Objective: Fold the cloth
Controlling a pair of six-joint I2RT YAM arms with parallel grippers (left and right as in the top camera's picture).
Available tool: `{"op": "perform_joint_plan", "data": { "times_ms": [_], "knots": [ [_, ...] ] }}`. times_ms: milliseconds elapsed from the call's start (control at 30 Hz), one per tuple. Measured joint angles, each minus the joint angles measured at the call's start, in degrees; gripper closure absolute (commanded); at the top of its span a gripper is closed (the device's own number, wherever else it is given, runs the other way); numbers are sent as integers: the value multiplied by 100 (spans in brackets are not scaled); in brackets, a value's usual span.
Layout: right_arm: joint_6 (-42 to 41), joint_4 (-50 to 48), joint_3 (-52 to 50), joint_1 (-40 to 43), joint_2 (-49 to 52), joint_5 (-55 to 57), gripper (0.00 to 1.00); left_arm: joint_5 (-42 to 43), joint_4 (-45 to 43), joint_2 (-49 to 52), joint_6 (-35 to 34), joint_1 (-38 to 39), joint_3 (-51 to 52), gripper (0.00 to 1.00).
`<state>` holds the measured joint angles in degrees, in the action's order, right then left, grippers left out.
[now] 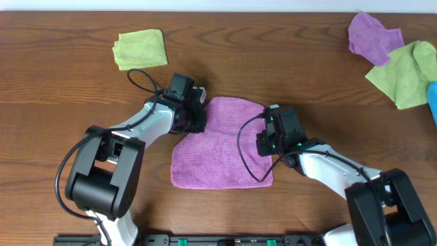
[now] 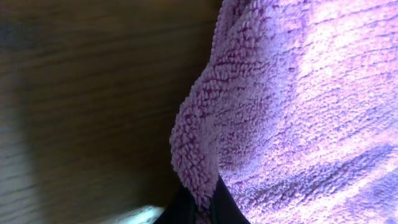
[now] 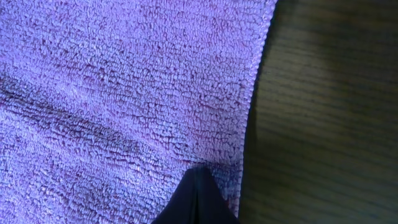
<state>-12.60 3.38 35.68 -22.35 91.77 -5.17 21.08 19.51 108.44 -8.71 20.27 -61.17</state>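
Overhead: two purple cloths (image 1: 222,143) (image 1: 371,34), two green (image 1: 141,48) (image 1: 406,74).

cloth (image 1: 220,143) flat on table (image 1: 61,96), centre. left gripper (image 1: 196,117) at cloth's far-left edge; right gripper (image 1: 268,141) at cloth's right edge, nearer than left gripper. cloth spreads between both. folded cloth (image 1: 141,48) far left, well apart from cloth. crumpled cloth (image 1: 372,33) far right, by far table edge. second crumpled cloth (image 1: 407,74) right of it and nearer, touching it. cut-off item (image 1: 433,102) at right frame edge, beside second crumpled cloth.
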Motion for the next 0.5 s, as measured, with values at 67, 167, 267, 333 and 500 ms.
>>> {"op": "perform_joint_plan", "data": {
  "times_ms": [67, 167, 267, 333, 500],
  "knots": [
    [0, 0, 0, -20, 0, -4, 98, -273, 199, 0, -2, 31, -105, 94],
    [0, 11, 4, -61, 2, -20, 98, -874, 787, -2, 4, 46, -404, 94],
    [-2, 13, 9, -81, 2, -46, 98, -1285, 1276, -13, 24, 52, -778, 93],
    [-22, 44, 15, -74, 4, 28, 99, -1683, 1497, -50, 59, 11, -1019, 91],
    [-39, 42, 15, -72, 7, 72, 99, -2114, 1615, -127, 109, -81, -1349, 91]
  ]
}}
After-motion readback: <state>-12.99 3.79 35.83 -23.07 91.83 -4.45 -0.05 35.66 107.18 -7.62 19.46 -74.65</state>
